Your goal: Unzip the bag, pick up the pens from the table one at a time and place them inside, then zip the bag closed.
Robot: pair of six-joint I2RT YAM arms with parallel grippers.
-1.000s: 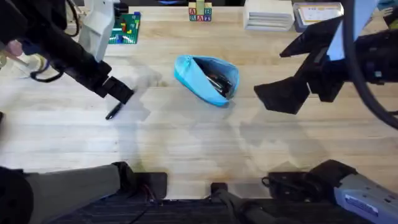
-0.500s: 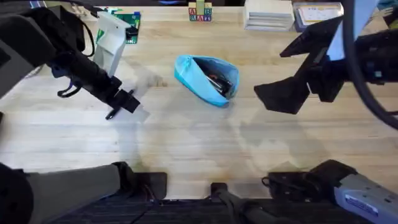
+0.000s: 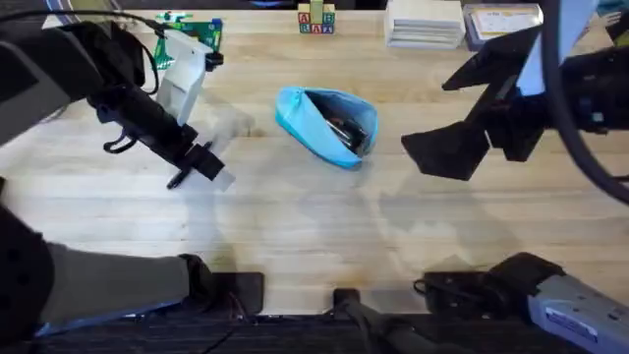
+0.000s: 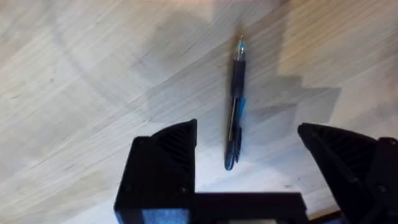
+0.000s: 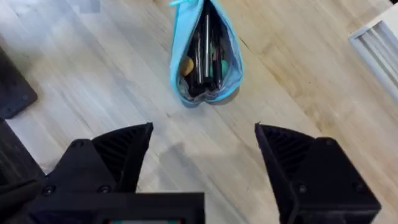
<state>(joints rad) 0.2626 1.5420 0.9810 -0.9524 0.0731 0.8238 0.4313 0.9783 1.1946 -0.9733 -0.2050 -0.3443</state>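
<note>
One pen (image 4: 235,102) lies on the table (image 3: 314,236) at the left side, flat on the wood, and the left gripper (image 4: 249,162) hangs right over it with its fingers spread apart, the pen between them but not touching either one. Step in hand looks like the pick-up of this pen, grasp not yet made. Next move probably calls for lowering straight down and closing across the barrel, then carrying it right to the bag (image 3: 327,126).

Bag sits mid-table, well apart from the pen, already unzipped with its mouth gaping; several pens (image 5: 205,53) show inside in the right wrist view. Right gripper (image 5: 202,155) is held above the table near the bag's mouth, fingers wide apart, holding nothing. Zipping is not done.

Hard to make out: from overhead the left gripper (image 3: 201,162) covers most of the pen, just a dark end sticks out. Zipper pull cord can't be picked out. Exact count of pens in the bag is unclear, they overlap.
</note>
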